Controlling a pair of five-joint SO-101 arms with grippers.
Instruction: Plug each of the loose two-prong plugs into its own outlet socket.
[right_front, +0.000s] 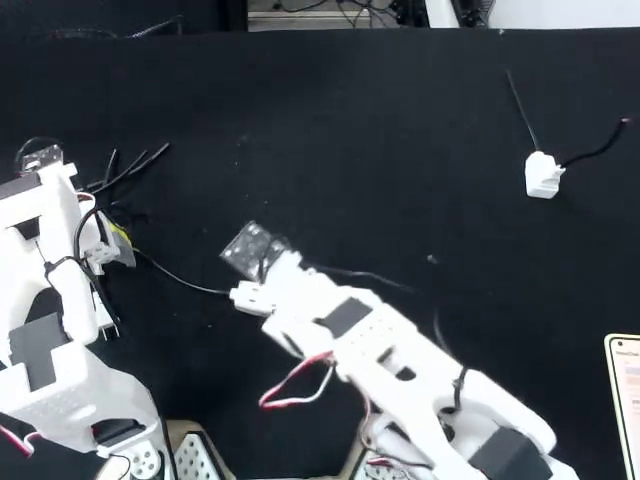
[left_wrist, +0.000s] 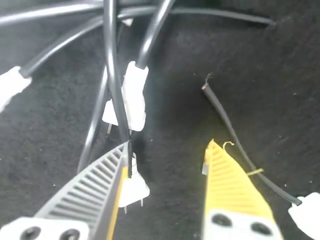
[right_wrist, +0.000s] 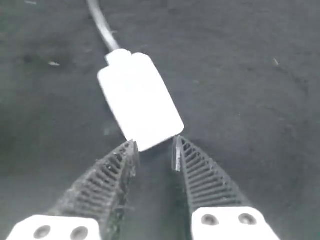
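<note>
A white two-prong plug (left_wrist: 129, 97) lies among black cables (left_wrist: 107, 60), just ahead of my left gripper (left_wrist: 167, 145), which is open. A second white plug (left_wrist: 134, 189) lies partly under the grey finger (left_wrist: 95, 185), prongs showing; the yellow finger (left_wrist: 227, 187) stands apart over bare cloth. That gripper (right_front: 108, 250) sits at the table's left. My right gripper (right_wrist: 154, 145) is narrowly open, its tips at the near end of a white rectangular connector block (right_wrist: 140, 100) on a cable. It is at mid-table (right_front: 255, 250). Far right lies a white outlet socket (right_front: 543, 175).
Black cloth covers the table (right_front: 350, 130). Loose cable ends fan out at the left (right_front: 135, 165). A cut cable end (left_wrist: 206, 89) runs past the yellow finger, and more white pieces (left_wrist: 10, 82) (left_wrist: 307, 212) lie near. A phone with a lit screen is at the right edge.
</note>
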